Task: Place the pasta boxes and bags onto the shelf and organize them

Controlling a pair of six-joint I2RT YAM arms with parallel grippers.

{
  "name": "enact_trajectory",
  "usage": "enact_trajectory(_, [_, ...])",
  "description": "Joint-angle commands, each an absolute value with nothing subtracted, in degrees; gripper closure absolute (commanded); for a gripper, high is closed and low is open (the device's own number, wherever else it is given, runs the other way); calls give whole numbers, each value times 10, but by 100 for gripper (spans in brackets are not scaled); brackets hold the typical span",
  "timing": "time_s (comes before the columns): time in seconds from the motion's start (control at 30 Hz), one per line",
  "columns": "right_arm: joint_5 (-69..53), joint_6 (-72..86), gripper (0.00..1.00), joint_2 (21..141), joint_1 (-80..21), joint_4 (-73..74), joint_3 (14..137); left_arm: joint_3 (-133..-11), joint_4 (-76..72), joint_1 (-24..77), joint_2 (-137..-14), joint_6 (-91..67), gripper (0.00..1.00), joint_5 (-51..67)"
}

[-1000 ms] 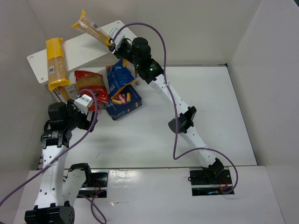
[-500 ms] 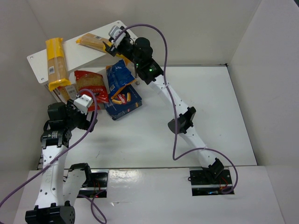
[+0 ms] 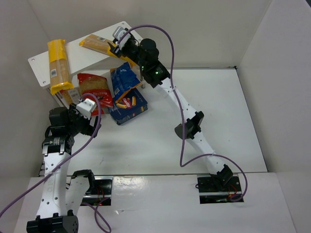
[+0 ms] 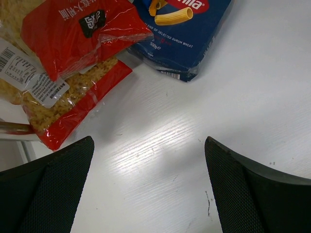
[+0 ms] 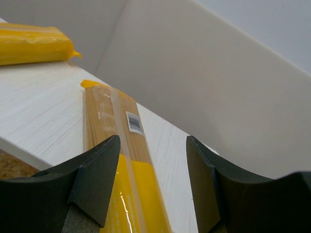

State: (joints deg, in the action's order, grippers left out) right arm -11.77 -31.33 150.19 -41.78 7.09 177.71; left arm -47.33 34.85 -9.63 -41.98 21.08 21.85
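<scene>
The white shelf (image 3: 87,56) stands at the back left. One spaghetti bag (image 3: 57,65) lies on its left end, overhanging the front edge. The second spaghetti bag (image 3: 99,44) lies flat on its right part. My right gripper (image 3: 115,47) is at that bag's near end; in the right wrist view it (image 5: 152,141) is open, with the bag (image 5: 126,165) beside the left finger and a gap to the right one. The red bag (image 3: 92,87), blue bag (image 3: 124,77) and dark-blue box (image 3: 130,106) lie below the shelf. My left gripper (image 3: 92,116) is open and empty over the table (image 4: 148,141).
White walls enclose the table on the left, back and right. The left wrist view shows the red bag (image 4: 73,34) and the box (image 4: 189,29) just ahead of the fingers. The first spaghetti bag (image 5: 29,43) lies further along the shelf top (image 5: 39,97).
The right gripper has brought the second spaghetti bag down from a raised tilt to lie flat on the shelf. The left arm has not moved.
</scene>
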Motion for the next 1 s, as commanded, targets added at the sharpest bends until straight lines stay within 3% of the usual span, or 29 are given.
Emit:
enact_trajectory(0.0, [-112,-294,36,1436,-424,123,1798,-476,344,-100,-404,221,0,236])
enact_trajectory(0.43, [-125,-232,36,1231,-424,376,1798,-476,332,-100,-376,200,0,223])
enact_trajectory(0.5, [-118,-232,46,1209,-424,423,1798,-471,327,-100,-370,195,0,215])
enact_trajectory(0.53, [-104,-238,63,1208,-424,441,1798,-471,327,-100,-370,195,0,210])
enact_trajectory(0.67, [-88,-215,100,1216,-403,516,1798,-471,322,-100,-365,190,0,205])
enact_trajectory(0.97, [-100,-266,100,1297,-403,604,1798,-471,322,-100,-359,185,0,193])
